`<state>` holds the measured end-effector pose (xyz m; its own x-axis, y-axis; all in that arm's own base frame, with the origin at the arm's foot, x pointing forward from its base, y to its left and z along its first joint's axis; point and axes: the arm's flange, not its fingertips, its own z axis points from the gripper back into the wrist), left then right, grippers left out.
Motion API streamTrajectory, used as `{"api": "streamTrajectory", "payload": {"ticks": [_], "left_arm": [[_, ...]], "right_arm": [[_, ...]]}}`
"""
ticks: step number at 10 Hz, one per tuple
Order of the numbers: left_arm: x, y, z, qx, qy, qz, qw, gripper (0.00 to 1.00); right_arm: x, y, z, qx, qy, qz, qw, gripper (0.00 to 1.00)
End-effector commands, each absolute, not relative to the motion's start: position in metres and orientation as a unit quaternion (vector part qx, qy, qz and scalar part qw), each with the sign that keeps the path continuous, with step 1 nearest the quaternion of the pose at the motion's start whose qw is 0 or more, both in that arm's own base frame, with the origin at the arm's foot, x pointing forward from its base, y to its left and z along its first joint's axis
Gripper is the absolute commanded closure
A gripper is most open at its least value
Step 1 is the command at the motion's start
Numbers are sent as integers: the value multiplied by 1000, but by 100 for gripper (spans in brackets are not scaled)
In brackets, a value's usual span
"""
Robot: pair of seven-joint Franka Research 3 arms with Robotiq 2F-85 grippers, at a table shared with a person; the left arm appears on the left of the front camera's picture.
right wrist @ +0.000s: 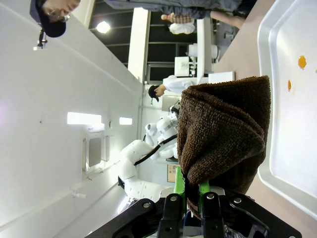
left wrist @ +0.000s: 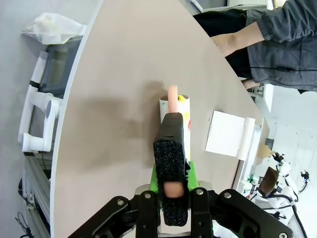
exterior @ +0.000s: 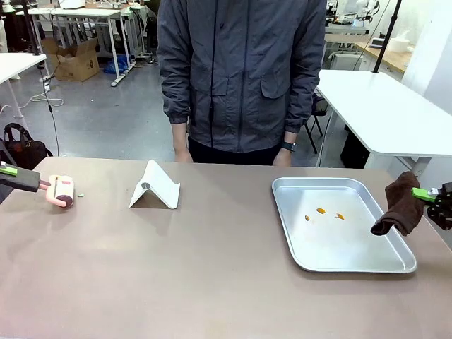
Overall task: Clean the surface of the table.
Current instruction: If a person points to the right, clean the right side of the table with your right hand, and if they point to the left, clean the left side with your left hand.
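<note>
Front view: right claw [exterior: 432,195] pinching dark brown terry cloth [exterior: 401,205] hangs rightward of bare brownish-taupe desk [exterior: 212,268]; left claw [exterior: 34,183] pinches pink-handled roller [exterior: 60,191].

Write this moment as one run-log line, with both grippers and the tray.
left gripper: shut on pink item | right gripper: shut on brown cloth | tray: orange spots

Lab with white worktables [exterior: 385,109], cardboard box [exterior: 76,62]

We see the brown table [exterior: 212,282]; on it stand a white folded stand [exterior: 155,187] left of centre and a metal tray [exterior: 339,244] right.
</note>
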<state>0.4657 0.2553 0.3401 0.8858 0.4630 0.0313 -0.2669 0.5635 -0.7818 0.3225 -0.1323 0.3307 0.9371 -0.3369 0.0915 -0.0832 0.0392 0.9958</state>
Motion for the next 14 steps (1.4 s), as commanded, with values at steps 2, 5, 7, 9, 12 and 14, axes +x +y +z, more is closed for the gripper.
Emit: {"api": "streamTrajectory", "payload": {"ticks": [2, 5, 7, 9, 12, 14], "left_arm": [[470, 258, 322, -397, -109, 201, 889, 77], [465, 262, 308, -388, -102, 200, 894, 77], [465, 251, 309, -384, -98, 186, 899, 77], [469, 235, 311, -375, -96, 171, 906, 77], [489, 201, 323, -359, -76, 143, 919, 77], [504, 176, 336, -353, -72, 126, 924, 77]], "right_arm": [[322, -132, 335, 692, -147, -89, 701, 100], [322, -132, 335, 692, -147, -89, 701, 100], [322, -132, 335, 692, -147, -89, 701, 100], [322, -132, 335, 692, -147, -89, 701, 100], [322, -132, 335, 692, -147, -89, 701, 100], [322, -132, 335, 692, -147, -89, 701, 100]]}}
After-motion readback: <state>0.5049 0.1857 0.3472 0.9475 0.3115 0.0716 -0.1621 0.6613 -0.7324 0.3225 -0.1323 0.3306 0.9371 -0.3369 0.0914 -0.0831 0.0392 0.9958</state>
